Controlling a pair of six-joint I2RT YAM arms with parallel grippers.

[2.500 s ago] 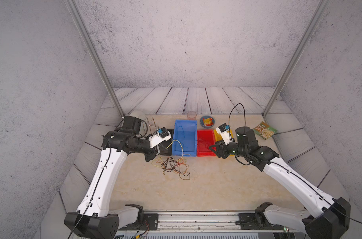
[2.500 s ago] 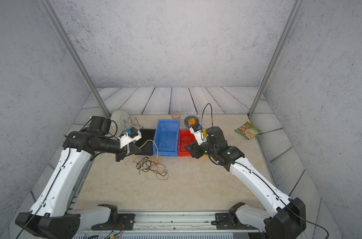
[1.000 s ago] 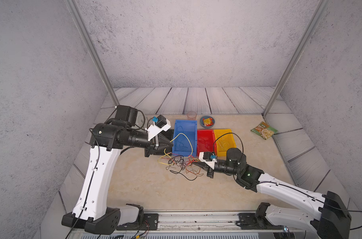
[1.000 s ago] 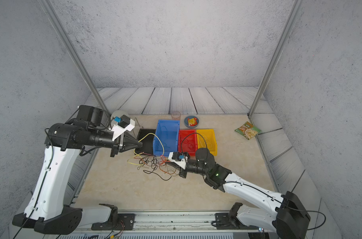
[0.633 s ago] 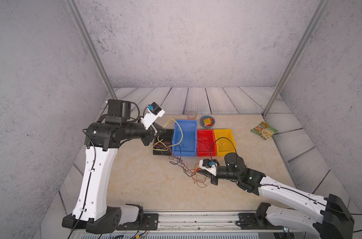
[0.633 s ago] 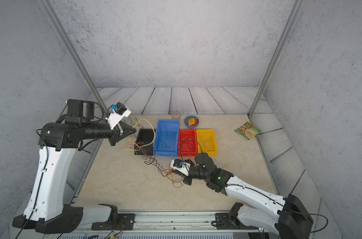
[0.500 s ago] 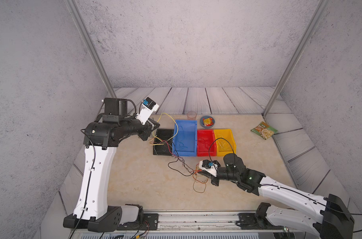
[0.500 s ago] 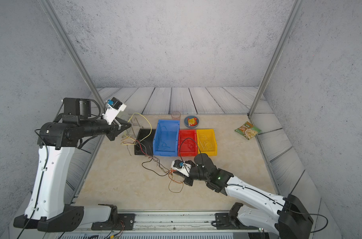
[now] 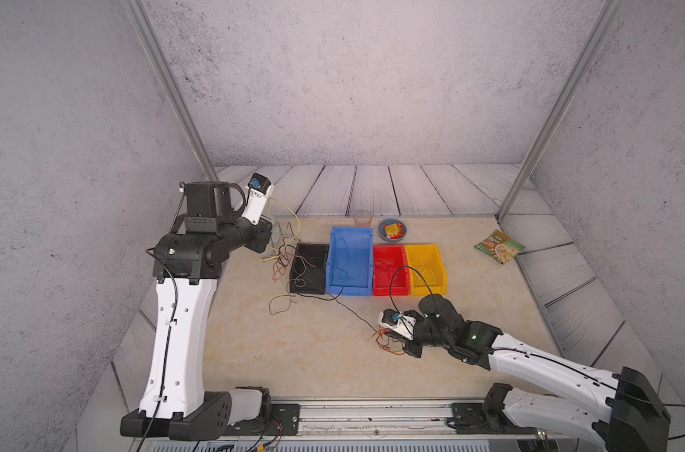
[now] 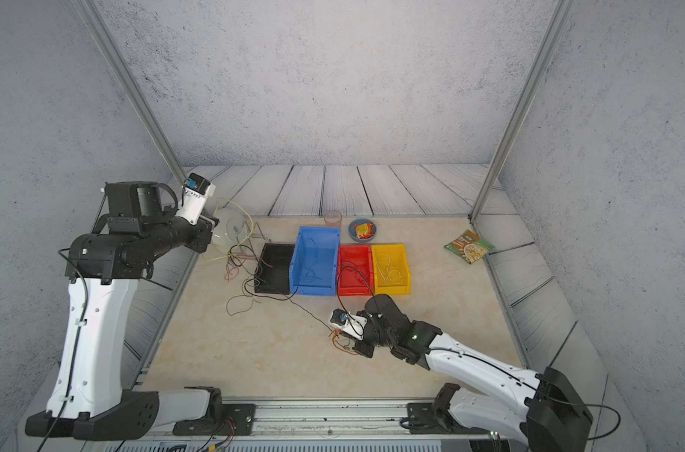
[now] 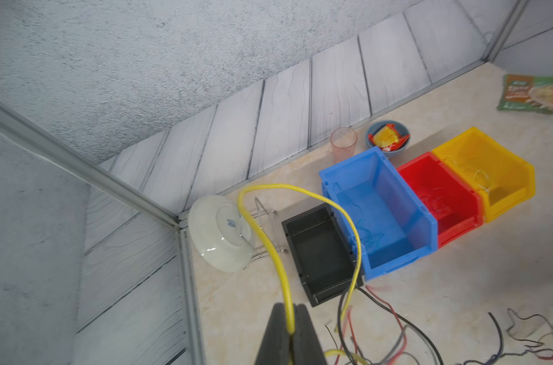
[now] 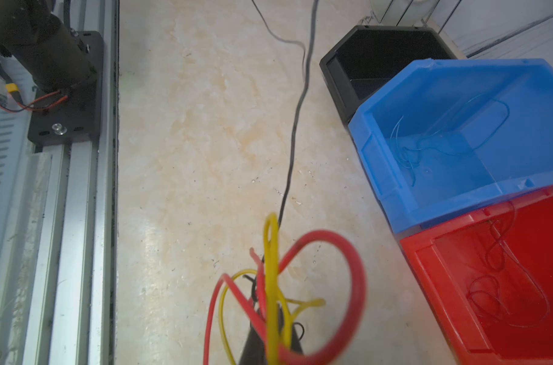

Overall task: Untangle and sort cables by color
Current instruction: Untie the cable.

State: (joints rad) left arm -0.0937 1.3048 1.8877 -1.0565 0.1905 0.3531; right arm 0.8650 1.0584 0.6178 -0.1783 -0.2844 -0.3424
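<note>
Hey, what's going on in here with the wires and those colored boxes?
Two robot arms are sorting thin cables by color. The left gripper is shut on a yellow cable, lifted near the back corner. The right gripper, low over the table, is shut on a bunch of red and yellow cables, with a black strand trailing toward the black bin. The blue bin, red bin and yellow bin each hold matching strands; loose cables lie beside the black bin.
</note>
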